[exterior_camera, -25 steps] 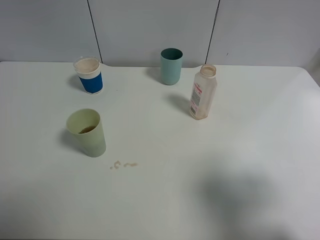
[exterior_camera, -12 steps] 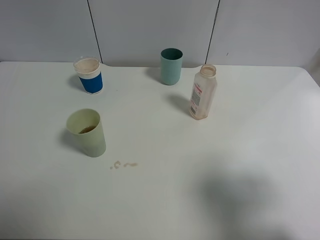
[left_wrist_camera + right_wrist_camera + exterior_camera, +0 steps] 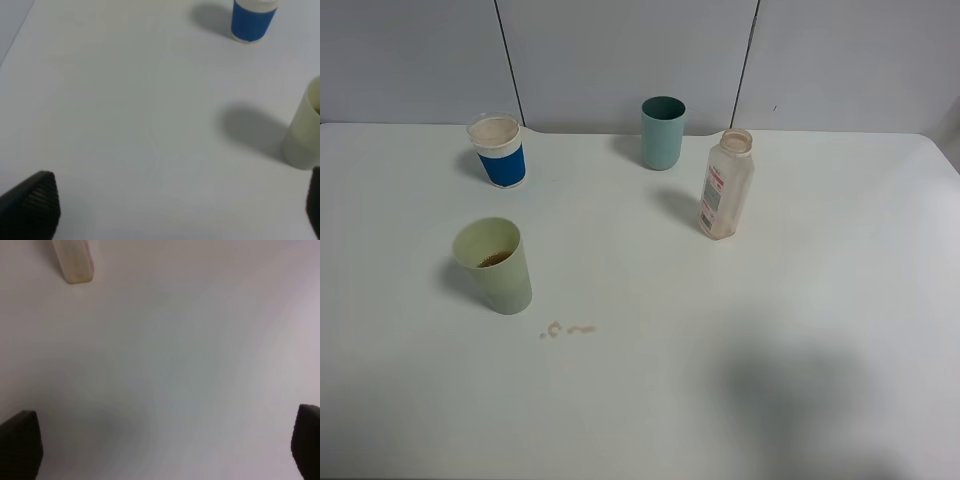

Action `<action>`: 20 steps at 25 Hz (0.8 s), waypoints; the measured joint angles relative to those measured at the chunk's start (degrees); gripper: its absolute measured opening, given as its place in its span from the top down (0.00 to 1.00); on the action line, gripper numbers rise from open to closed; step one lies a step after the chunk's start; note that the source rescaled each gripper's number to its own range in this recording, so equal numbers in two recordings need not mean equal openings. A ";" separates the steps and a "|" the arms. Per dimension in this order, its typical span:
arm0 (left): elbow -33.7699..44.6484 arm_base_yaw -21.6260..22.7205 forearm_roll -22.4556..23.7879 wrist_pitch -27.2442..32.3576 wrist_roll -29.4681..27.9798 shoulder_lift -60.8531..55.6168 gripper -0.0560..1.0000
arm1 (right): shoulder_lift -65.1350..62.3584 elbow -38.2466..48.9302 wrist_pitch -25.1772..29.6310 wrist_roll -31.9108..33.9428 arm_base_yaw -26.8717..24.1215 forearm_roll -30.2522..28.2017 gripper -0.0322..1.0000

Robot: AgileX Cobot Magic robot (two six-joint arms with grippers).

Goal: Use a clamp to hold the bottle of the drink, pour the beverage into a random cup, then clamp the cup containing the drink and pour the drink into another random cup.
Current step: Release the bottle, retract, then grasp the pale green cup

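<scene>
Bottle [image 3: 725, 185], 1; cups [image 3: 493, 265], 3 (all upright)

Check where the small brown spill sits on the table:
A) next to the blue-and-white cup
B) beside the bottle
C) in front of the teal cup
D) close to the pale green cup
D: the brown drops lie on the table just off the base of the pale green cup, well away from the other containers.
</scene>
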 joint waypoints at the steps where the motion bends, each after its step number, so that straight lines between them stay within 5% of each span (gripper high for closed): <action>1: 0.00 0.00 0.00 0.00 0.00 0.00 0.00 | 0.00 0.00 0.00 0.00 0.00 0.00 0.00; 12: 0.00 0.00 0.00 0.00 0.00 0.00 0.00 | 0.00 0.00 0.00 0.00 -3.22 0.00 0.00; 20: 0.00 0.00 0.00 0.00 0.00 0.00 0.00 | 0.00 0.00 0.00 0.00 -20.80 -0.01 0.00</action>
